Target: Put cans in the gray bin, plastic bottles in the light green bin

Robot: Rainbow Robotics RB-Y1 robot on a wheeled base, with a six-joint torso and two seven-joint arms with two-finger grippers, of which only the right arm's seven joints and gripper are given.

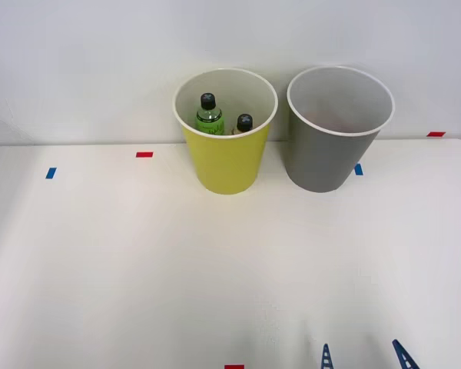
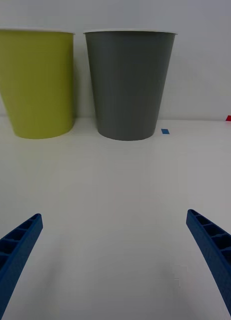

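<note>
The light green bin stands at the back of the white table, with the gray bin close beside it on the right. Two plastic bottles stand upright inside the light green bin: a bright green one and a second one of which little more than the black cap shows. No cans are in sight; the gray bin's visible inside looks bare. My right gripper hangs open at the table's front edge, well short of the bins, with nothing between its blue fingers.
Small red tape marks and blue tape marks dot the white tabletop. A white wall rises right behind the bins. Broad bare tabletop lies between my gripper and the bins.
</note>
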